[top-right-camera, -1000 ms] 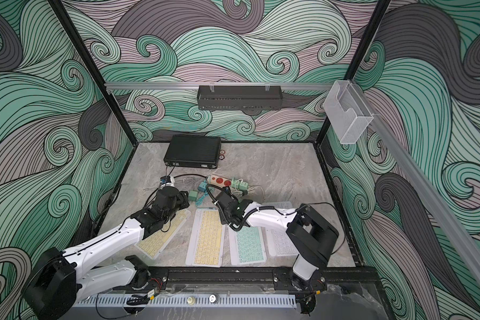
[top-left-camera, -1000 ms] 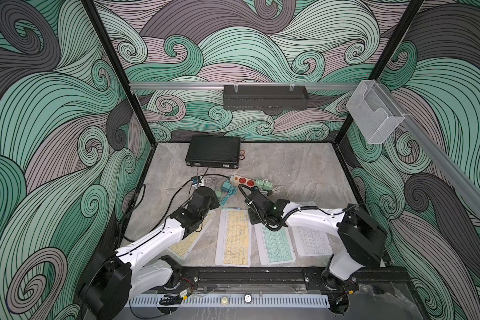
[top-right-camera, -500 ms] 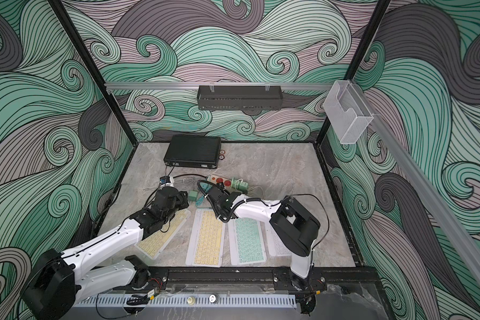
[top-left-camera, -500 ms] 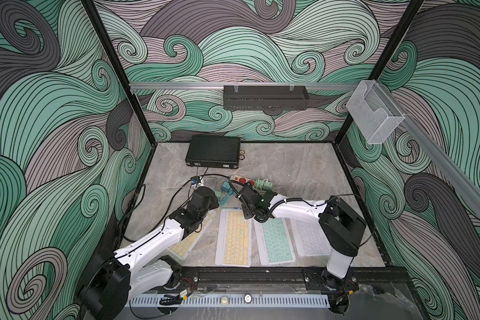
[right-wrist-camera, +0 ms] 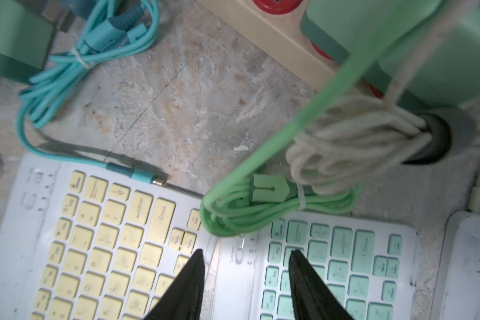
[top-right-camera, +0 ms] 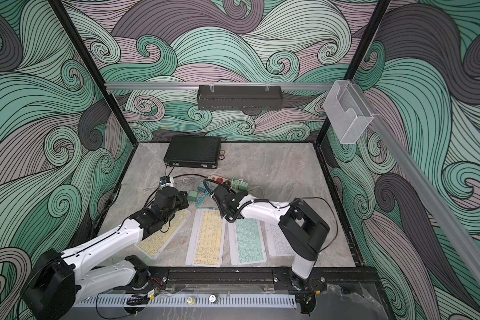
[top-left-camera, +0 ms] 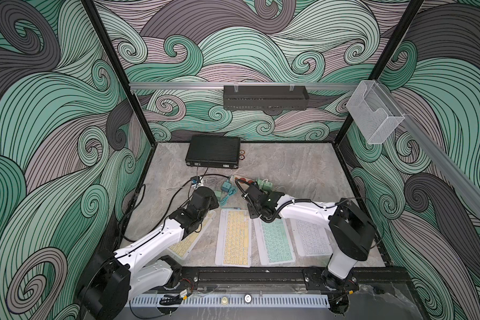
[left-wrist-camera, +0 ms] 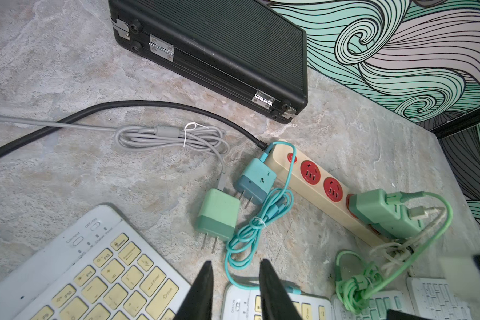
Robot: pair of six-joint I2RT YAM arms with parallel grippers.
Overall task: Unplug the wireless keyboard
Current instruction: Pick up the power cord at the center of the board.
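Observation:
Several wireless keyboards lie side by side near the front edge. The middle yellow-keyed keyboard (top-left-camera: 234, 238) (right-wrist-camera: 94, 249) has the teal cable's plug (right-wrist-camera: 147, 178) lying along its far edge, metal tip showing. That teal cable (left-wrist-camera: 261, 221) coils back to a loose teal charger (left-wrist-camera: 257, 180). My right gripper (right-wrist-camera: 247, 250) is open and empty over the seam between the yellow and the green-keyed keyboard (right-wrist-camera: 344, 263). My left gripper (left-wrist-camera: 234, 261) hovers open above the yellow keyboard's far corner, with the teal cable running beneath it.
A cream power strip (left-wrist-camera: 316, 188) holds green chargers (left-wrist-camera: 383, 216). A green cable bundle (right-wrist-camera: 261, 213) rests on the green keyboard's far edge, with a white bundle (right-wrist-camera: 344, 155) hanging above it. A loose green charger (left-wrist-camera: 219, 219), black case (top-left-camera: 213, 151), tilted yellow keyboard (left-wrist-camera: 81, 277) and white keyboard (top-left-camera: 312, 241) lie around.
My right gripper has shifted a little toward the far left, and its jaws have widened. The left arm has stayed put.

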